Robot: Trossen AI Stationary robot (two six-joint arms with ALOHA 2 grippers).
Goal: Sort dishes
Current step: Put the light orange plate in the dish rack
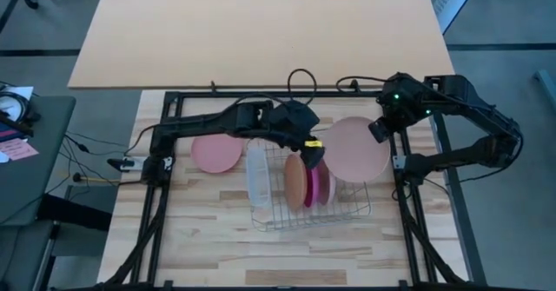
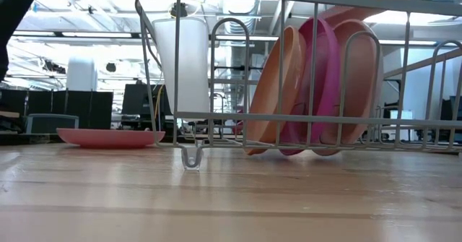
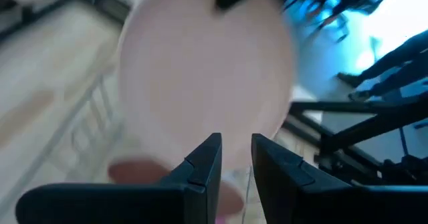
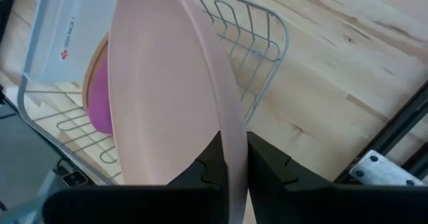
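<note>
- The right gripper (image 4: 231, 158) pinches the pale pink plate (image 1: 356, 148) by its rim, above the wire rack's (image 1: 347, 211) right edge.
- The left gripper (image 3: 235, 158) hangs over the rack, fingers slightly apart, holding nothing.
- A red plate (image 1: 215, 153) lies on the wooden table (image 1: 217, 239), left of the rack.

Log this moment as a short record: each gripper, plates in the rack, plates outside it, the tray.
right gripper: shut on the pale pink plate, gripping its rim, above the wire rack's right part
left gripper: fingers slightly apart, holding nothing, above the rack's far edge
plates in rack: orange-tan plate, magenta plate, a third plate, all on edge
plate outside rack: red plate, flat on table, left of rack
tray: white, upright at rack's left end
</note>
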